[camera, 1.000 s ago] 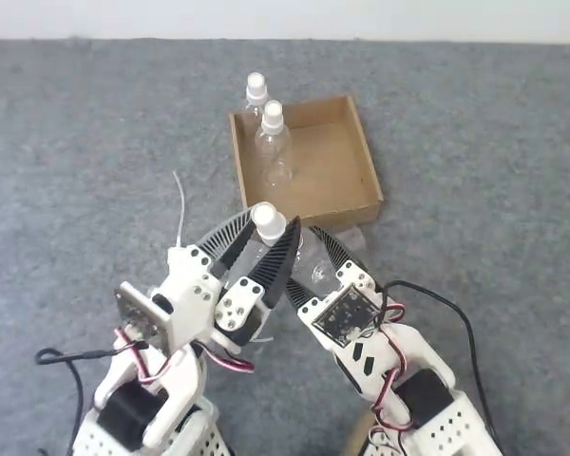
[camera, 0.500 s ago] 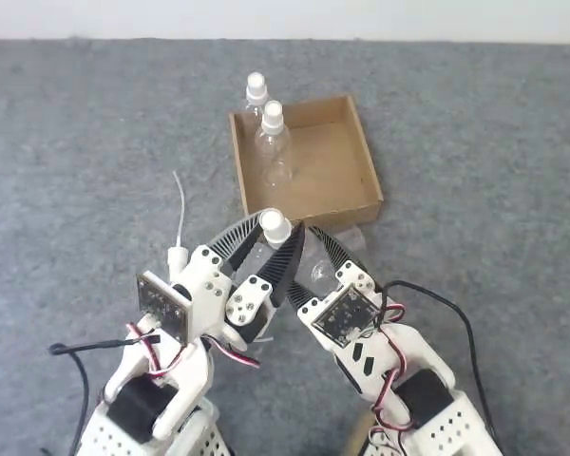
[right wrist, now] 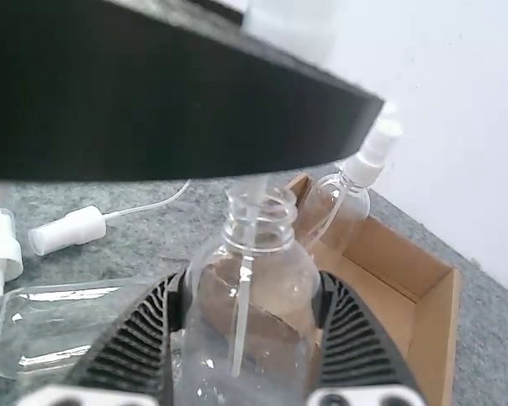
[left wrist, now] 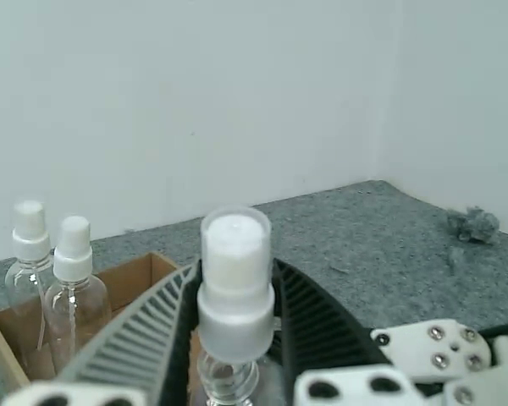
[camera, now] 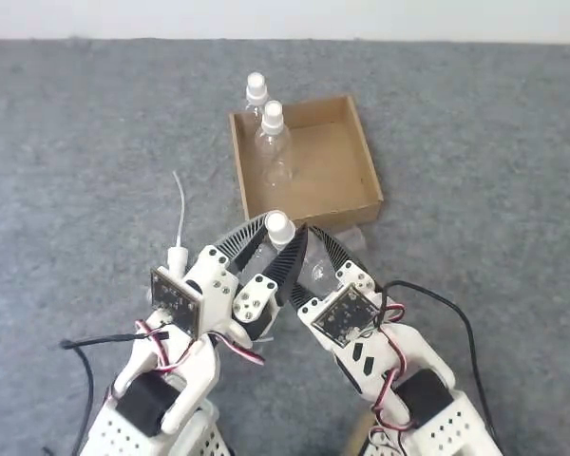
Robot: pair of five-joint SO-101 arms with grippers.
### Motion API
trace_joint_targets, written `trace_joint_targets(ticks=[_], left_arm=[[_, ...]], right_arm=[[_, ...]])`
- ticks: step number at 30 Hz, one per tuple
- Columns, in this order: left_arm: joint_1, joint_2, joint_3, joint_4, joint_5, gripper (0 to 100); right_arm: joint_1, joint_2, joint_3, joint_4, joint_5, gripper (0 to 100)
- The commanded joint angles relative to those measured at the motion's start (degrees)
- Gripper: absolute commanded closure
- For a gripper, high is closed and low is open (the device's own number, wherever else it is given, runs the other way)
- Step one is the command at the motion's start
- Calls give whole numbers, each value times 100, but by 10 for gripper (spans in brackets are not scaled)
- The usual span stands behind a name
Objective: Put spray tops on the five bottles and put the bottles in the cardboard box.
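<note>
The bottle (right wrist: 252, 279), likely light and slippery, is gripped mid-body by the right gripper (right wrist: 250, 304), the top (left wrist: 234, 245) by the left gripper (left wrist: 234, 296)

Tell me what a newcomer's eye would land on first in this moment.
The meeting of the two arms in the middle: the left gripper holds a white spray top just above the open neck of a clear bottle clamped upright in the right gripper, its thin tube hanging down inside. Behind them, two capped bottles stand upright at the far left corner of the cardboard box.
</note>
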State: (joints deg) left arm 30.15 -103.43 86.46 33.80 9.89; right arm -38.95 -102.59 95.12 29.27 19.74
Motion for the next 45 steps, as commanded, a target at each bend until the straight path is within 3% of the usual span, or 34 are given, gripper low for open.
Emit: trace_joint_targets(ticks=[1,9,18,34,45], left_arm=[[26,-70,66,-132,0,985],[-387,-70,66,-255,9,985],[-35,-70,119,-220,9,982],[-35,-79,136,-202,9,867],[-44,-79,-435,563,-9,855]], right_arm=[[-22,-154,-176,-110,62,958],[-13,-154,-273,-84,62,958],[-48,-154,-501,233,53,958],[-4,-154,-501,224,53,958],[-4,-154,-466,259,53,958]])
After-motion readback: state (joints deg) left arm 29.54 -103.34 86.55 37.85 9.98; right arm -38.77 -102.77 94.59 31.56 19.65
